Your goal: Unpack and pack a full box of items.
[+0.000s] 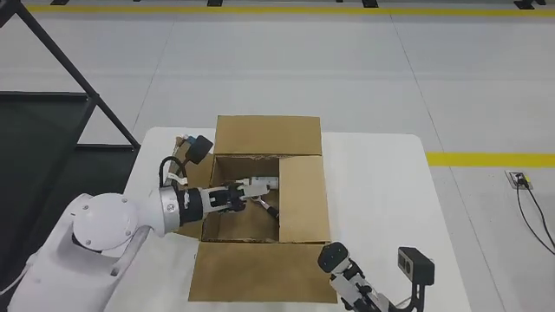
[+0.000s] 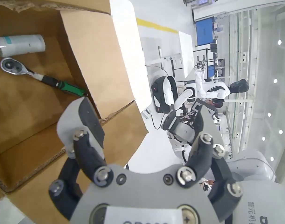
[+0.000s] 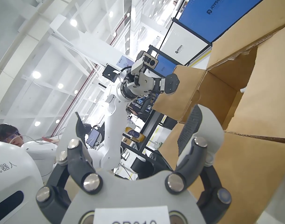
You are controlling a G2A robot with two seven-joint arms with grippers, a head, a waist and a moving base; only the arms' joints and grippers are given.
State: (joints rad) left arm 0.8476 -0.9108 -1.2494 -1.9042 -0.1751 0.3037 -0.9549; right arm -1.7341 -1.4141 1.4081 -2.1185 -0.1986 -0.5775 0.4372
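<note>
While both arms' jaws stand apart, left over the box [image 1: 303, 199], ratchet [image 2: 45, 79] and tube [image 2: 19, 45] inside.

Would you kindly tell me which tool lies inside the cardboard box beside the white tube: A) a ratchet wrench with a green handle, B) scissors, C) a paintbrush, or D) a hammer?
A: the left wrist view shows a green-handled ratchet wrench on the cardboard box floor beside the white tube.
</note>
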